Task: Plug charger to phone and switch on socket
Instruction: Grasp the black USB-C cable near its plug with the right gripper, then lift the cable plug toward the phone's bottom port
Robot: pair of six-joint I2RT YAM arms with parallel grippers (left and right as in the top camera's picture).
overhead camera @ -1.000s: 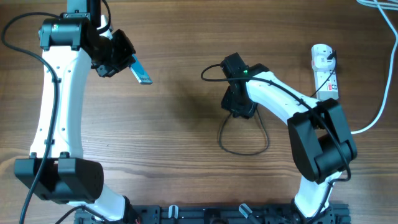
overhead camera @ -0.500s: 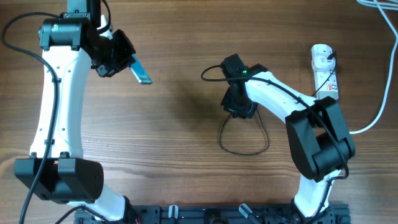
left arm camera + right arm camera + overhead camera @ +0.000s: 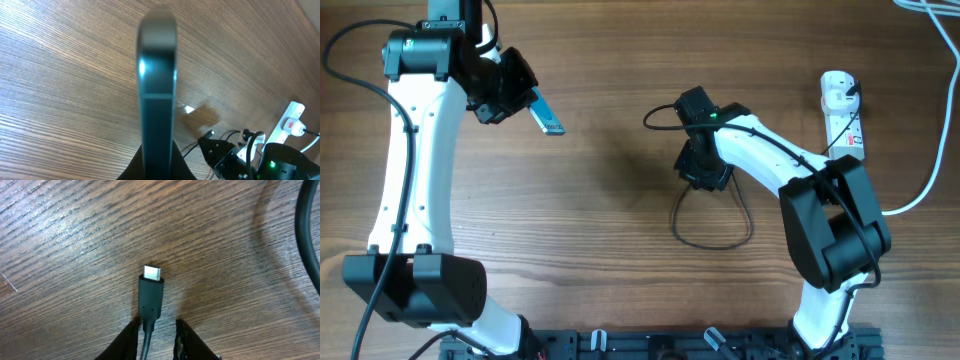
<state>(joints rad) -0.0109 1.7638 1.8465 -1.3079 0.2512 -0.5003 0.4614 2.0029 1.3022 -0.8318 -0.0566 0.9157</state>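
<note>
The left tool [image 3: 520, 98] grips the cyan phone [image 3: 548, 114]; the right tool [image 3: 156, 337] is open around the black charger [image 3: 151, 300], silver tip showing.

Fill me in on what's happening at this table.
The left pincer holds the phone up off the table, edge-on to its wrist camera. The right pincer is open around the charger just behind its connector, with the rest of the cable looped on the wood below that arm. Phone and connector are well apart, so nothing is plugged in yet. The socket lies at the far right, untouched.
</note>
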